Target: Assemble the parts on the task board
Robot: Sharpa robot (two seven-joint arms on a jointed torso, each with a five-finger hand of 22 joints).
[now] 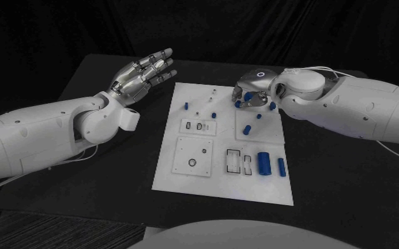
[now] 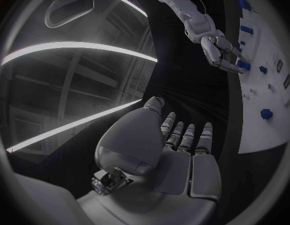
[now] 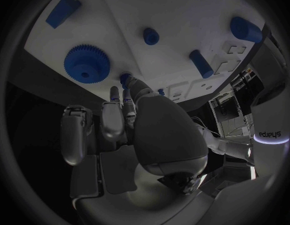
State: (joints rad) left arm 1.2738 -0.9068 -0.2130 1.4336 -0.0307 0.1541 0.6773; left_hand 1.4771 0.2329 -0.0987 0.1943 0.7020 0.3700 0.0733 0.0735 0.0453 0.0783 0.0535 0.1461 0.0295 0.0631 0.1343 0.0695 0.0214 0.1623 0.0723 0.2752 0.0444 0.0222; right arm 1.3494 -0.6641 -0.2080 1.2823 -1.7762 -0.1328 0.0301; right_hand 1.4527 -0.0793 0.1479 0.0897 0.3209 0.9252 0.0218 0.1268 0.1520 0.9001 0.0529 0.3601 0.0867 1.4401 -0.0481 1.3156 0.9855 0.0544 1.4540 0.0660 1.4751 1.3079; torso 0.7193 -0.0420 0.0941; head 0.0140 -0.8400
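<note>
Head view: right robot hand (image 1: 252, 95) perhaps pinches a half-hidden part (image 1: 238, 104); left robot hand (image 1: 143, 75) spread.

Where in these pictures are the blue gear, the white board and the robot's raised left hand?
blue gear (image 3: 87, 68): right wrist view, on its toothed round face.
white board (image 1: 218, 188): head view, on a bare patch near its front edge.
left hand (image 1: 143, 75): head view, on the middle of the open hand.

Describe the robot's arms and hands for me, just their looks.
Both arms are smooth white shells. The left robot hand and right robot hand are silver metal with segmented fingers. A glowing ring marks the back of the right hand, and thin pale cables trail along both arms.
</note>
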